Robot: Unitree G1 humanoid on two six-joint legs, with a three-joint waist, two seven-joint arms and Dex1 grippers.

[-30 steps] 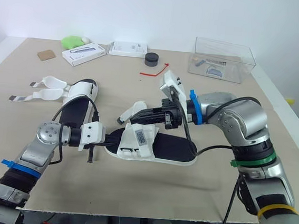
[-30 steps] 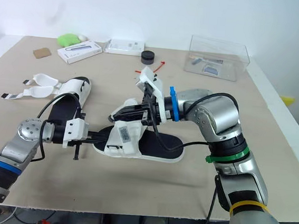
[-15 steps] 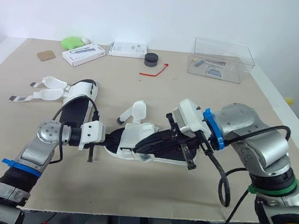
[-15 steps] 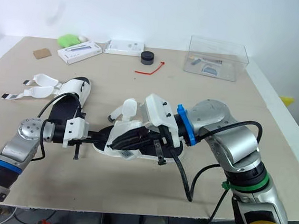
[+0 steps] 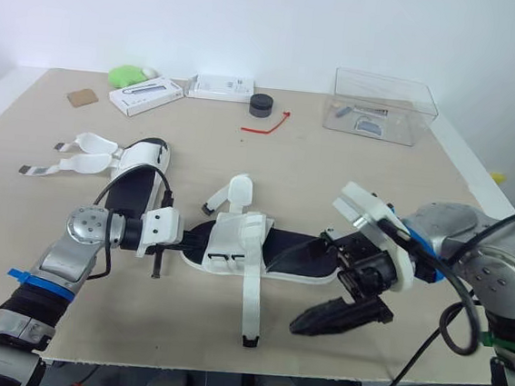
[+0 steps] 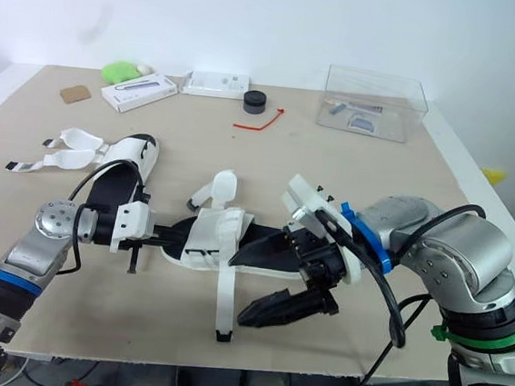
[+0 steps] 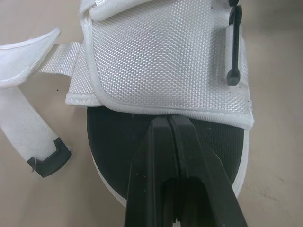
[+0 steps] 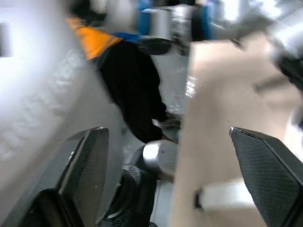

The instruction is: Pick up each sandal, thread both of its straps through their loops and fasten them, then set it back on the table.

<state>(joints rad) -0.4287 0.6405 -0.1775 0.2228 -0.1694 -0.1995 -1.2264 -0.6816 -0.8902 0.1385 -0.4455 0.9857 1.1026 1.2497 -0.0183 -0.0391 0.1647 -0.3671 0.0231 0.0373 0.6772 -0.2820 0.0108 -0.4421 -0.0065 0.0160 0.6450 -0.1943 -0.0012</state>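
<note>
A sandal (image 5: 270, 254) with a black footbed and white mesh straps lies mid-table. Its long strap (image 5: 249, 302) trails loose toward the table's front edge, ending in a black tip. A shorter strap (image 5: 232, 192) curls up behind it. My left gripper (image 5: 180, 240) is shut, its fingers (image 7: 170, 156) lying on the footbed at the toe end under the mesh upper. In front of the sandal's heel, my right gripper (image 5: 326, 286) stands open and holds nothing. A second sandal (image 5: 136, 177) lies at the left with its straps (image 5: 79, 153) spread open.
At the back stand a clear plastic box (image 5: 385, 105), a black round puck (image 5: 261, 104), a red tie (image 5: 266, 123), two white boxes (image 5: 144, 94) (image 5: 220, 86), a green lump (image 5: 127, 75) and a brown card (image 5: 81, 97).
My right gripper swung from behind the sandal down to its front right, drawing the long strap out, then opened and let it go. The left gripper stayed put.
</note>
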